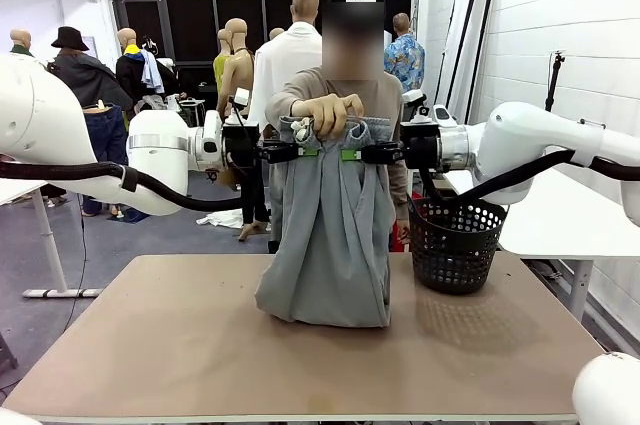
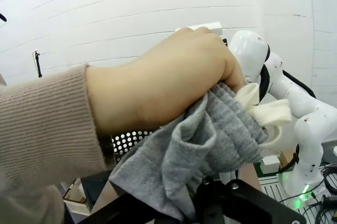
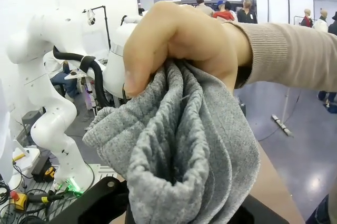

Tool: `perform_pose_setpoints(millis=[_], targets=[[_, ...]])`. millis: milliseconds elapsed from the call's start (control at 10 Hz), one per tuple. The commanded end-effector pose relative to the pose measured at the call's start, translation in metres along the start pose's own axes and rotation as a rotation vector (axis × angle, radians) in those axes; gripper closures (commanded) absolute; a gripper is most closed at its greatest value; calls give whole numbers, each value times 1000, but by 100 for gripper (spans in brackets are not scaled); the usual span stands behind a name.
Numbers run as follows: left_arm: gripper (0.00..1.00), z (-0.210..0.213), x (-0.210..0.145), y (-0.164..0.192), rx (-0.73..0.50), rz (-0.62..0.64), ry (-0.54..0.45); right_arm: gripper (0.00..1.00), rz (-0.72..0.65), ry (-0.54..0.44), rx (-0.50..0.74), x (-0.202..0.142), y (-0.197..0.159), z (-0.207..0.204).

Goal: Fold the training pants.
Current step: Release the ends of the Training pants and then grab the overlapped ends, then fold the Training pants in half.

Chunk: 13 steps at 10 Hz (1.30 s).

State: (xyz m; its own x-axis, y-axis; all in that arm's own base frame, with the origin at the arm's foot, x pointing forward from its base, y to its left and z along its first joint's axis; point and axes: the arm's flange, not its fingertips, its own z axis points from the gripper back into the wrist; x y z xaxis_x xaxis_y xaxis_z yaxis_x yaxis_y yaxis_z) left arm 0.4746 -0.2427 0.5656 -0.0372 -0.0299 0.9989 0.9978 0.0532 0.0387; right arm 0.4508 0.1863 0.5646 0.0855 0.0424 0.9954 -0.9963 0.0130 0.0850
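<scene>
1. The bench (image 1: 150,345), a plain brown top, is seen nearest in the front view and runs back to the person standing at its far side.
2. The training pants (image 1: 330,235), of light grey jersey, are held upright over the middle of the bench. The lower end is bunched and rests on the top, and the waistband is raised to the person's chest.
3. The waistband is gripped from above by one of the person's hands (image 1: 328,113), which is closed into a fist.
4. The left gripper (image 1: 312,152) is held level from the left side, and its fingers are clamped on the cloth just under the waistband.
5. The right gripper (image 1: 347,155) is held at the same height from the right side and is likewise clamped on the training pants. The two grippers are set almost tip to tip.
6. In the left wrist view a pale drawstring (image 2: 263,116) is seen poking out of the gathered waistband beside a fist, and the grey cloth is drawn down between the black fingers.
7. In the right wrist view thick folds of the cloth are bunched under the same fist.
8. A black mesh basket (image 1: 455,245) is stood on the bench just beside the training pants, on the right, under the right arm.
</scene>
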Motion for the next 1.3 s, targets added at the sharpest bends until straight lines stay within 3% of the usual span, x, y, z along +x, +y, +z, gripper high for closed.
perform_pose_setpoints(millis=[0, 100, 200, 1200], targets=[[100, 2, 1, 4, 24, 7, 41, 100, -5, 54, -9, 10, -2, -3], [100, 0, 1, 12, 76, -2, 83, 100, 13, 67, -22, 11, -3, -4], [100, 1, -1, 1, 7, 0, 6, 100, 5, 12, -3, 0, 0, -1], [100, 1, -1, 1, 7, 0, 6, 100, 5, 12, -3, 0, 0, -1]])
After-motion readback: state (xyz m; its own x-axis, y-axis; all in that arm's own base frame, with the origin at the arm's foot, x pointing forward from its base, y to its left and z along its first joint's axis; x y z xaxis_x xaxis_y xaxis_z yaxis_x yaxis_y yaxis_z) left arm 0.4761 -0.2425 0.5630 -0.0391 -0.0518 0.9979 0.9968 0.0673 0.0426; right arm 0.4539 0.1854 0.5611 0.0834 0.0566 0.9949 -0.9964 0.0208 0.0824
